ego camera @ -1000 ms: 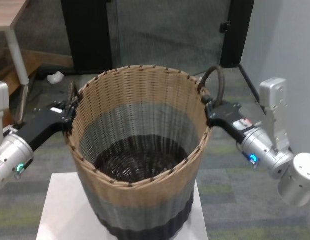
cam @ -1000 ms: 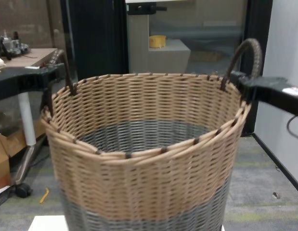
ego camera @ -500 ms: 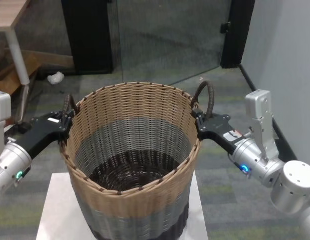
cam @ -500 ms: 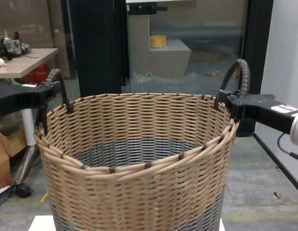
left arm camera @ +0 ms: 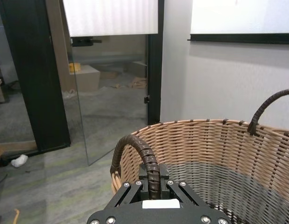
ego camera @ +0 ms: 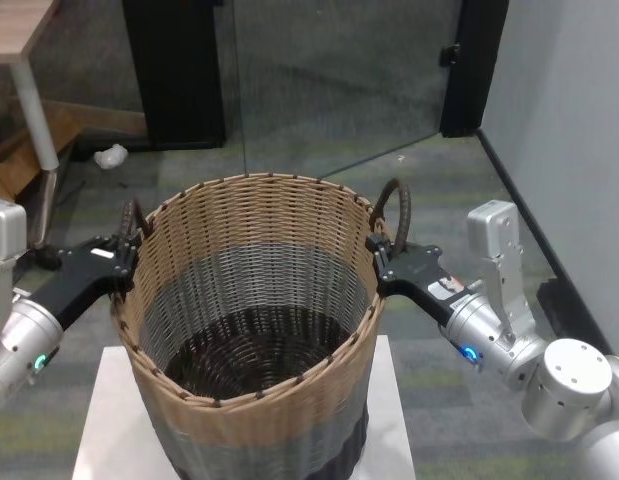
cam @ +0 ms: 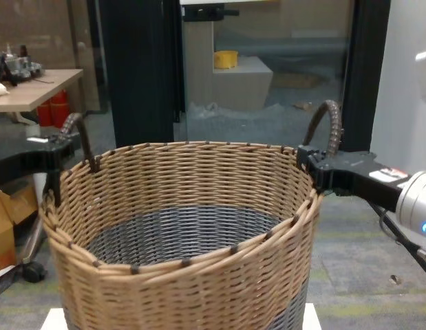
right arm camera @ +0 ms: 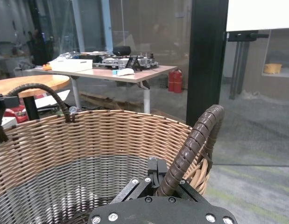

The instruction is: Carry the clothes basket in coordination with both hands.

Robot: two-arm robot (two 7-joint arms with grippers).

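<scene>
The clothes basket [ego camera: 251, 285], round wicker with a tan top band and grey lower band, stands empty over a white stand [ego camera: 101, 420]. My left gripper [ego camera: 124, 262] is shut on the dark wrapped handle [ego camera: 133, 214] at the basket's left rim; the left wrist view shows that handle [left arm camera: 135, 148] clamped in the gripper [left arm camera: 153, 181]. My right gripper [ego camera: 381, 262] is shut on the right handle [ego camera: 397, 205], and the right wrist view shows this handle [right arm camera: 195, 140] pinched in the gripper [right arm camera: 158, 179]. In the chest view, both grippers [cam: 58, 148] [cam: 310, 161] flank the basket [cam: 178, 199].
A wooden desk [ego camera: 19, 40] stands at the far left, with a box [cam: 3, 237] on the floor beneath it. Black door frames [ego camera: 174, 70] and a glass panel are behind the basket. A grey wall [ego camera: 569, 120] runs along the right.
Both arms have lowered the basket and moved it to the left; its rim sits lower in the head and chest views. Both grips on the handles are unchanged.
</scene>
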